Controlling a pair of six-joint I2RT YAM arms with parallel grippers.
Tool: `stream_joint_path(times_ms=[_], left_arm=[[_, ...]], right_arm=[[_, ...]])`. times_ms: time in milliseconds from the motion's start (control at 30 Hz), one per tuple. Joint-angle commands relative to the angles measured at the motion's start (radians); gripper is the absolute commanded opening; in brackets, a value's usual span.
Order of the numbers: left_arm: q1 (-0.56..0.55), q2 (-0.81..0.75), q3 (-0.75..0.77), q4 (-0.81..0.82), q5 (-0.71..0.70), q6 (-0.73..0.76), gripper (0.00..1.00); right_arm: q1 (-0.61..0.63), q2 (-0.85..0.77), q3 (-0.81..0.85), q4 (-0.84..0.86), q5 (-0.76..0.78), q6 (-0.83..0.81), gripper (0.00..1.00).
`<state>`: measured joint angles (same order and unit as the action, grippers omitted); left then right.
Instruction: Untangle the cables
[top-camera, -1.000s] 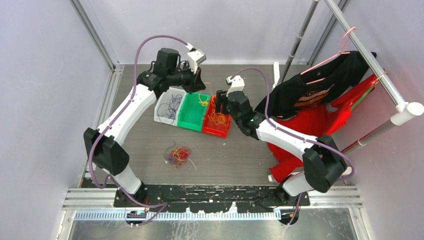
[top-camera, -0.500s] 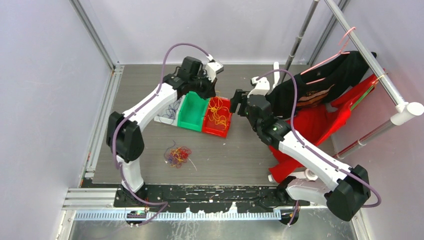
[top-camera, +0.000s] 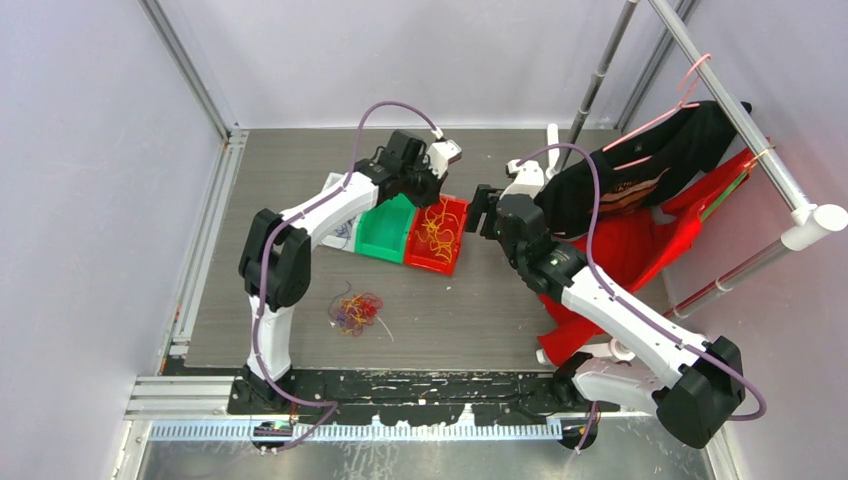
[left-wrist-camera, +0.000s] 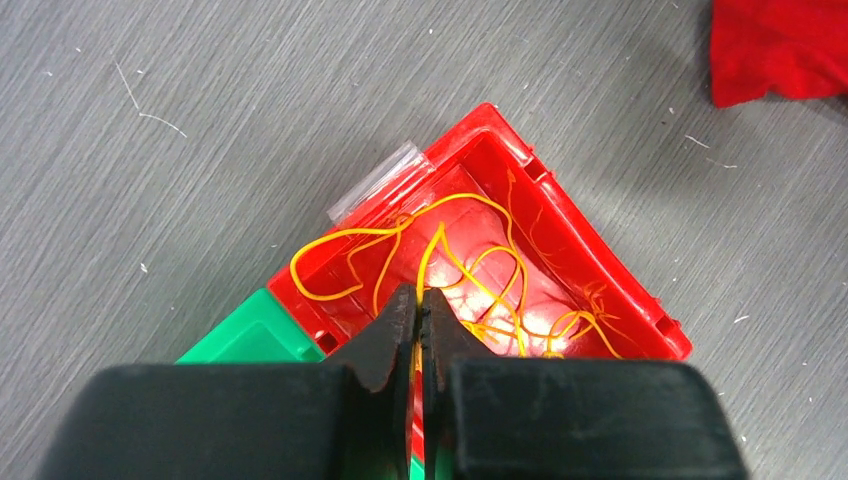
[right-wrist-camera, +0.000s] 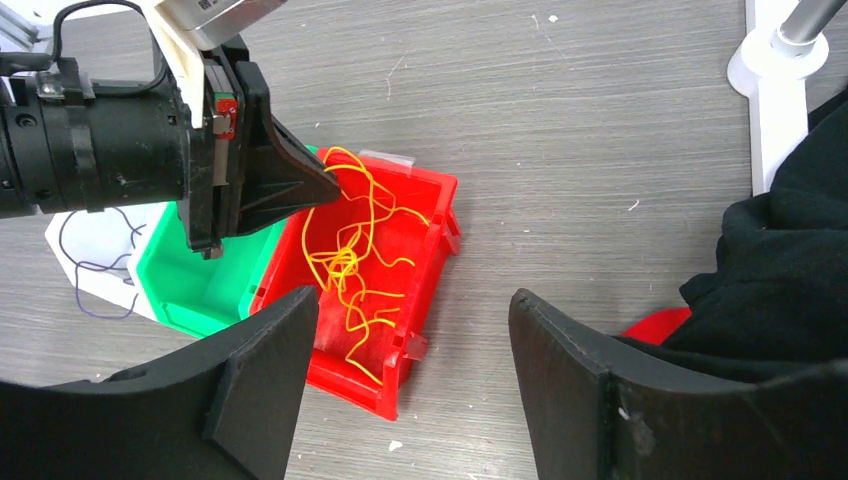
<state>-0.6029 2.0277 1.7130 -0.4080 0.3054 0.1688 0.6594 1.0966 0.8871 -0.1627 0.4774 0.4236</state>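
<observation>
Left end effector (left-wrist-camera: 421, 296) now over red bin (left-wrist-camera: 603, 258), tight on cables (right-wrist-camera: 345, 262) (right end effector (right-wrist-camera: 412, 310) agape)

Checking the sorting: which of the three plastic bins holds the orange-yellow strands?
The red plastic bin, at the row's right end beside the green bin; the white bin holds purple strands.

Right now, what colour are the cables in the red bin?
Orange-yellow cables, clearest in the left wrist view.

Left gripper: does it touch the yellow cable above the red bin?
Touching. The left wrist view shows the left gripper shut on a yellow cable whose strand runs up from the red bin into its fingertips.
</observation>
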Motion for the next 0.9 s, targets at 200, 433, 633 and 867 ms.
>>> stream_joint_path(times_ms=[200,433,633,867], left_arm=[[-0.008,-0.023,0.035,-0.004,-0.004,-0.002,0.43],[-0.005,-0.098,0.061,-0.168,0.08,0.007,0.74],[0.043,-0.164,0.128,-0.335,0.227,-0.008,1.0],[0.168,-0.252,0.263,-0.651,0.369,0.051,1.0]], right_arm=[[-0.011,0.02,0.085,-0.069,-0.111,0.009,0.74],[-0.012,0.03,0.116,-0.137,-0.196,0.023,0.73],[-0.011,0.011,0.134,-0.216,-0.242,0.05,0.68],[0.031,0.037,0.118,-0.153,-0.259,0.057,0.68]])
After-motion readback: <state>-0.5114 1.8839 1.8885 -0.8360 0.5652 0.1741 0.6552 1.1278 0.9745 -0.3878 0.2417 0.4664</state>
